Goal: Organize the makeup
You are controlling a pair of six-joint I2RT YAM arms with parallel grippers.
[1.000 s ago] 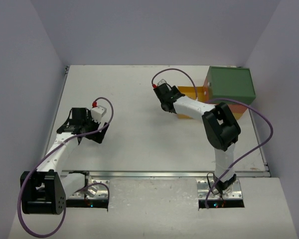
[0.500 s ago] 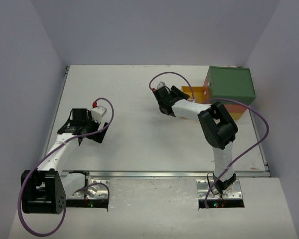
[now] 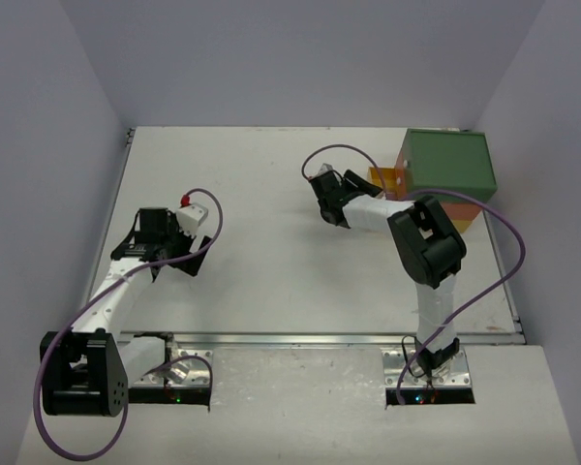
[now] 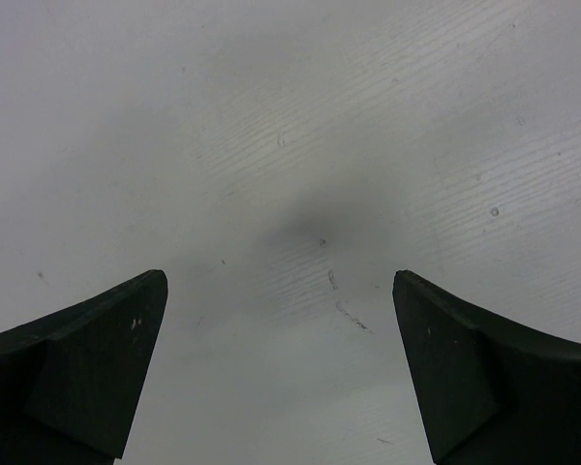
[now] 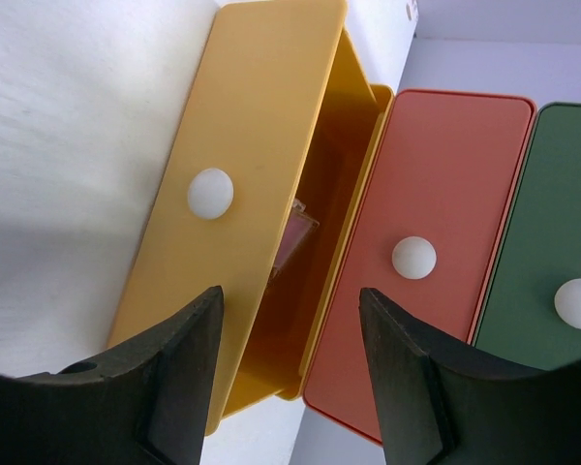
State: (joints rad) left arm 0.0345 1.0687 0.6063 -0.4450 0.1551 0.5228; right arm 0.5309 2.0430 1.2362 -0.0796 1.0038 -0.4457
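The green-topped drawer box stands at the back right. Its yellow drawer is partly pulled out, and a pink palette lies inside it. My right gripper is open and empty, its fingers straddling the drawer's front from just outside; it also shows in the top view. My left gripper is open and empty over bare table at the left. The bottles, the jars and the other palettes are out of view.
A closed orange drawer and a green drawer, each with a white knob, sit beside the yellow one. The enclosure's grey walls stand on three sides of the white table.
My right gripper has moved right, toward the box, and the yellow drawer sticks out less than before. The left arm has not moved.
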